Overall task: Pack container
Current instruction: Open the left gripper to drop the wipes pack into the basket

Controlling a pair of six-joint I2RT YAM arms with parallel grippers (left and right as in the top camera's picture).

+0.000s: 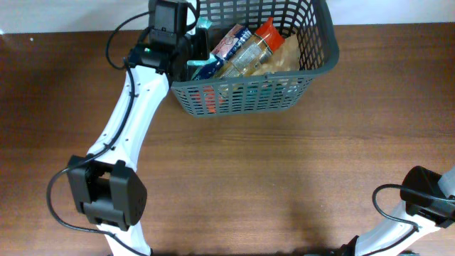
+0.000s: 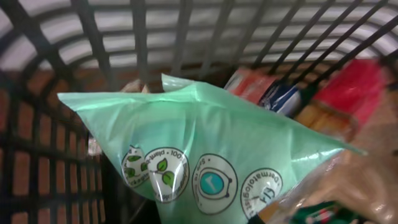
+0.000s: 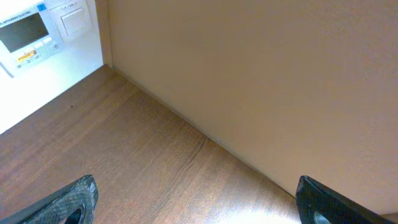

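The container [image 1: 245, 97] is a dark grey slotted basket at the table's far edge, and its lattice wall fills the left wrist view [image 2: 180, 37]. My left gripper [image 1: 193, 55] reaches over the basket's left rim and holds a pale green packet [image 2: 205, 143] inside it, close to the left wall. The packet's teal edge shows from overhead [image 1: 205, 23]. A dark finger shows there beside the packet. My right gripper [image 3: 199, 208] is open and empty over bare table. Its arm [image 1: 426, 195] is at the front right.
Several packets lie in the basket: a red-topped one [image 1: 266, 32], a pink and white one [image 1: 231, 41] and a tan bag [image 1: 284, 57]. A beige wall [image 3: 261, 74] and a white appliance [image 3: 37, 31] stand beyond the right gripper.
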